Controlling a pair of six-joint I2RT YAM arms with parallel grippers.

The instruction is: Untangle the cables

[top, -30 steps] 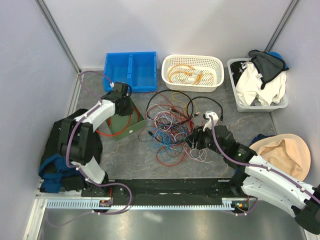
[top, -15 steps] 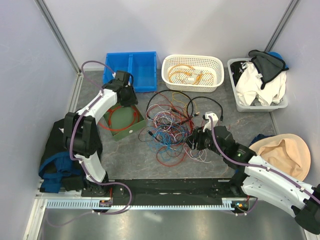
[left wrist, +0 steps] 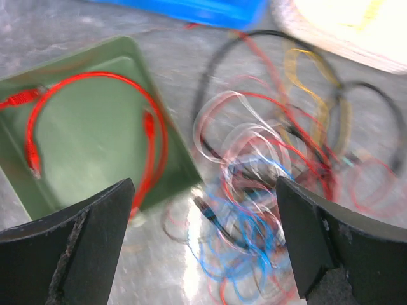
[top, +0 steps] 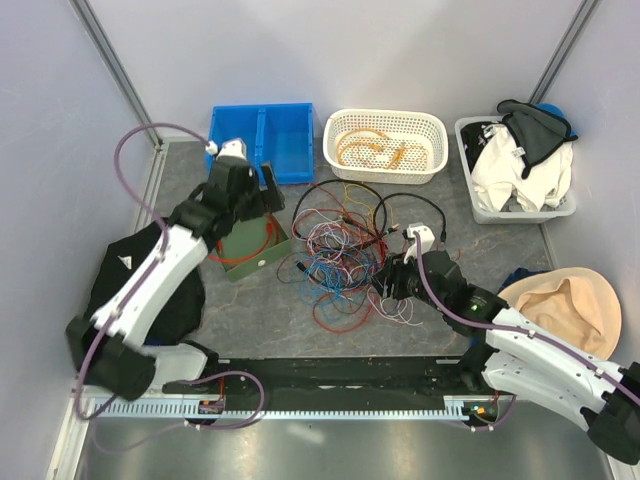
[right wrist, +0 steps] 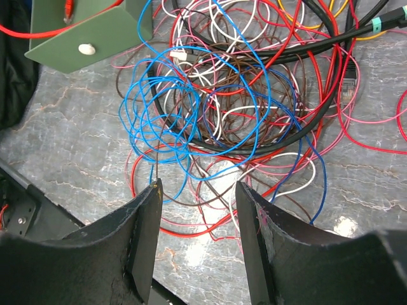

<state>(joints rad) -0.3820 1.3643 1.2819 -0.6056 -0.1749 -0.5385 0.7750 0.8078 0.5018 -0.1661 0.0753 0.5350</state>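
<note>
A tangle of cables (top: pixel 345 250) in red, blue, black, white and pink lies mid-table. Two red cables lie coiled alone in the green tray (top: pixel 262 258). My left gripper (top: pixel 258 195) hangs above the tray's far edge, open wide and empty. In the left wrist view the gripper (left wrist: pixel 203 235) frames the blurred tangle (left wrist: pixel 267 171), with the tray (left wrist: pixel 95 133) and red cables (left wrist: pixel 152 146) to the left. My right gripper (top: pixel 385 285) is low at the tangle's near right side. It stands open (right wrist: pixel 198 187) over loose red and blue loops (right wrist: pixel 165 108), holding nothing.
A blue bin (top: pixel 262 140) stands at the back. Beside it, a white basket (top: pixel 385 168) holds orange cables. A grey bin of clothes (top: pixel 478 205) is at the back right, a beige hat (top: pixel 565 310) at the right, dark cloth (top: pixel 120 270) at the left.
My left gripper has opened and risen from the green tray, leaving the red cables coiled there, and the left arm has swung up. The right arm has not moved.
</note>
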